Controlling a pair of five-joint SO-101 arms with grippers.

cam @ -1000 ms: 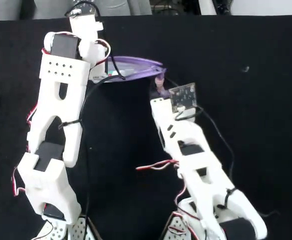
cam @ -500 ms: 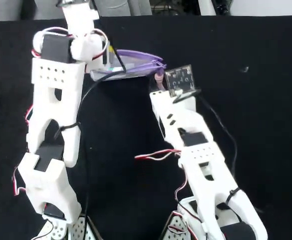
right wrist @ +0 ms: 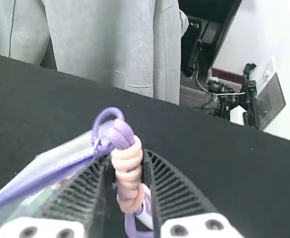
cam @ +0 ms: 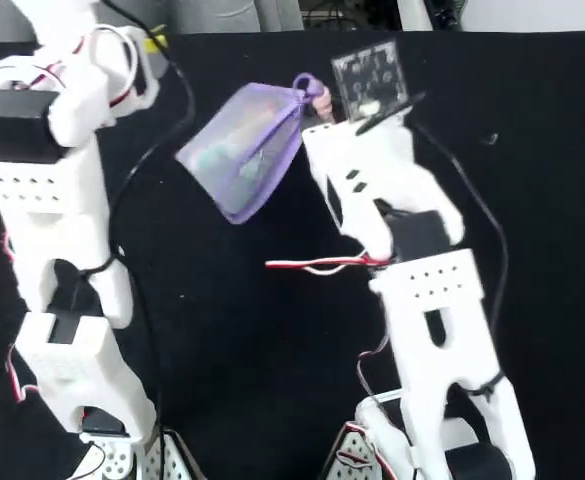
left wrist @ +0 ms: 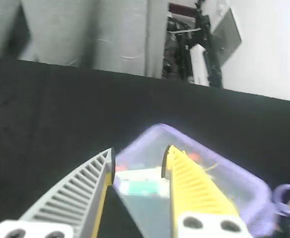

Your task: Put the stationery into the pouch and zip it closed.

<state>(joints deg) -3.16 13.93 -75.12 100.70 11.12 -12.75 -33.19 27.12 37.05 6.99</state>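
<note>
**Q:** What sits closest in, at the right gripper?

**A:** The right gripper (right wrist: 127,159) is clamped on a pink coiled cord (right wrist: 126,148). The cord stands upright between the gripper's two black fingers. Just past the fingertips, a purple loop (right wrist: 107,121) ties the cord to one corner of the pouch.

**Q:** Where is the pouch itself?

**A:** The pouch (cam: 240,150) hangs in the air from that corner, down and off to one side of the right gripper. It is tilted and clear of the black table (cam: 532,200). Stationery (left wrist: 140,186) shows through its lilac, see-through wall, so the things look to be inside already. I cannot tell whether the zip is shut.

**Q:** And the left gripper?

**A:** The left gripper (left wrist: 139,150) has its fingers spread, one grey and one yellow, and it holds nothing. The pouch lies well clear of the tips and is seen through the gap. Neither finger touches it.

**Q:** How will the pouch handle?

**A:** It looks light, soft and floppy, a thin film that sags around its load. Hung by the cord alone it will probably swing and twist, and the springy coil would give before the slider moves. A better hold is likely the rim at the end away from the cord, pinched flat by the left gripper. That would give the right gripper something firm to pull against.
</note>
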